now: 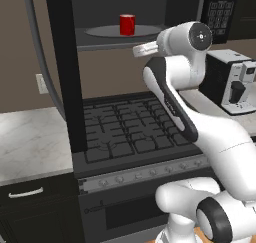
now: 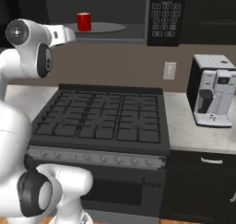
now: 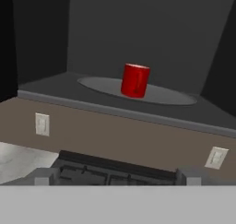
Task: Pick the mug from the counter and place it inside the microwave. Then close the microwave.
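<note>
Standing upright on the grey round turntable plate [image 1: 112, 32], the small glossy red mug [image 1: 127, 24] sat inside the large black box microwave [image 2: 138, 15], toward the near edge of the plate. The microwave's door [image 1: 62, 67] hung open, swung out to the left as a dark vertical slab over the left edge of the black gas stove top [image 2: 101, 121]. The white-outlined button keypad panel [image 2: 165, 11] was at the right of the cavity.

The white arm with dark joints [image 1: 175, 82] rose from the base, bent at the elbow over the stove, and held its wrist level with the microwave's lower lip, with the hand directed at the opening. The gripper [image 3: 115, 174] showed its two fingertips [image 3: 44, 176] far apart at the bottom of the hand view, so the jaws stood wide with nothing between them. The mug was well apart from the fingertips, further in and above them in that view.

The white-grey marbled stone counter [image 2: 193, 131] ran right of the stove and carried the white-and-black coffee machine [image 2: 212, 91]. Another stretch of the same stone lay left of the stove. A white wall outlet [image 2: 169, 71] sat on the brown wall between stove and coffee machine.
</note>
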